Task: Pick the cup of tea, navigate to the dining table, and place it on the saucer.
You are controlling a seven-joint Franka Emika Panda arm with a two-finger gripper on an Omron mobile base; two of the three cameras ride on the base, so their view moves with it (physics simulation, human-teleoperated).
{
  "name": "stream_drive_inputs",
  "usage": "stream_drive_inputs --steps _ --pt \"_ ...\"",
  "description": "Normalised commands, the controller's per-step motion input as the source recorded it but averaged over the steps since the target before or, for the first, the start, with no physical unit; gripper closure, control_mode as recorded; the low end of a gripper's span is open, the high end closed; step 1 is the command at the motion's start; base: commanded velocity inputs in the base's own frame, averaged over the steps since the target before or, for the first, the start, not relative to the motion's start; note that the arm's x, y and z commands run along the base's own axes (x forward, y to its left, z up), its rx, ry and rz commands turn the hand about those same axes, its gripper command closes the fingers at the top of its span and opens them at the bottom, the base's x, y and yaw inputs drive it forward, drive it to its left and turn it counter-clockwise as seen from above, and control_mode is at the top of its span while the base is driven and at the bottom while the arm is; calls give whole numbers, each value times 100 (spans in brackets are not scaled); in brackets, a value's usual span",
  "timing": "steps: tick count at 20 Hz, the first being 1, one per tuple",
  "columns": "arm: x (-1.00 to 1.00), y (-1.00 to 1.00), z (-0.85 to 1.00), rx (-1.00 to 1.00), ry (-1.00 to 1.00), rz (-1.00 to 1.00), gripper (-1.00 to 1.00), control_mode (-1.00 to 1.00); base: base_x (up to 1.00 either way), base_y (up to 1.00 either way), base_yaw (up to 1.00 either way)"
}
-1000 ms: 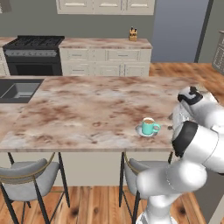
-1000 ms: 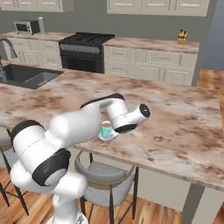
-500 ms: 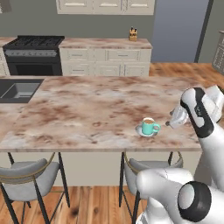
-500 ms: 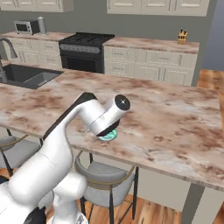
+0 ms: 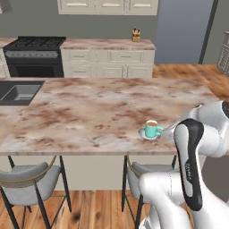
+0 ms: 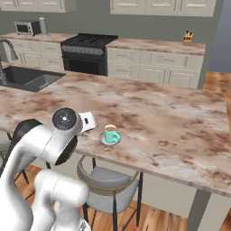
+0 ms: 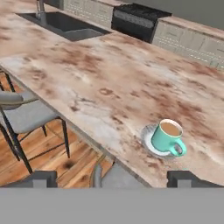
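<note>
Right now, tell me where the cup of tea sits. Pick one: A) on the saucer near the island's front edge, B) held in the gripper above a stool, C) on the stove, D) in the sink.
A: the cup of tea stands upright on the saucer near the front edge of the dining table, and the gripper holds nothing.

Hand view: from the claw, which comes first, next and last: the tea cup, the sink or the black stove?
1. The cup of tea, just ahead of the claw, on the saucer.
2. The sink, far left.
3. The stove, behind.
</note>
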Motion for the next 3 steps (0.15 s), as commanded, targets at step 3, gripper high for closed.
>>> stream_drive_inputs --steps 3 --pt "-100 28 48 3 0 -47 -100 -100 0 0 0"
